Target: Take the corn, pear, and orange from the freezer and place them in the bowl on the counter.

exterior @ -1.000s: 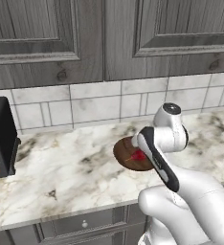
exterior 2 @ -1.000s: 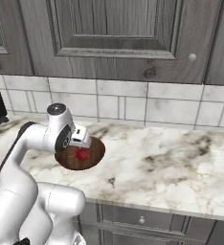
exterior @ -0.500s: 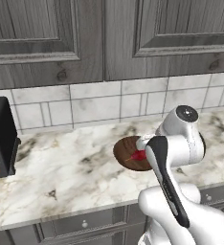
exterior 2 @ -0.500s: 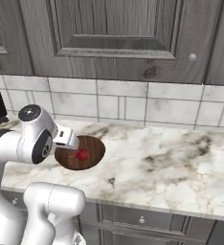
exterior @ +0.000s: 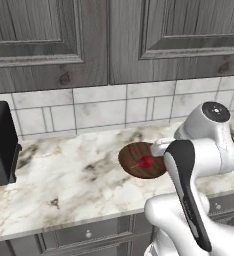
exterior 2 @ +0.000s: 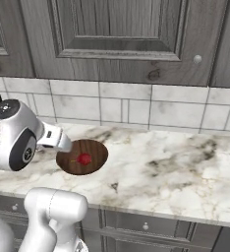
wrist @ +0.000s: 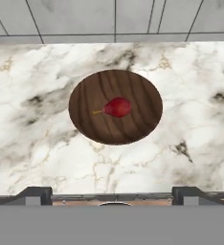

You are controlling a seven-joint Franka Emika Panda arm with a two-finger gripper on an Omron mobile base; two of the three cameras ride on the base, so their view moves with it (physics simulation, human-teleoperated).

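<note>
Hand view shows the bowl (wrist: 115, 106) centred on the marbled table (wrist: 190, 95), a small red stemmed fruit (wrist: 117, 107) inside; the hand (wrist: 113, 195) spread wide, holding nothing; orange and corn absent, so miscounting risks stopping early.

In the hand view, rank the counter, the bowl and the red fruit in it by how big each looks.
1. counter, spanning the whole width
2. bowl, a round patch at centre
3. red pear, lying inside the bowl, far smaller than it
</note>
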